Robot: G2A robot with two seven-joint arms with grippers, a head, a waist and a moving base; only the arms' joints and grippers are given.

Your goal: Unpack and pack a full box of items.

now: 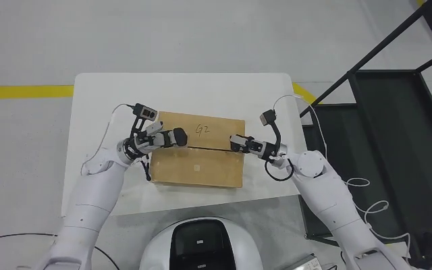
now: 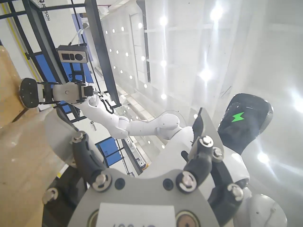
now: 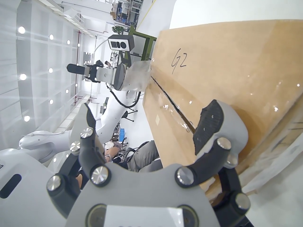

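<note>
A handwritten mark "G2" stands in dark pen on the far top flap of the cardboard box, just beside the centre seam. A small pale square sticker sits on the near flap, too small to read. A white wall panel behind the black frame carries printed lettering.
</note>
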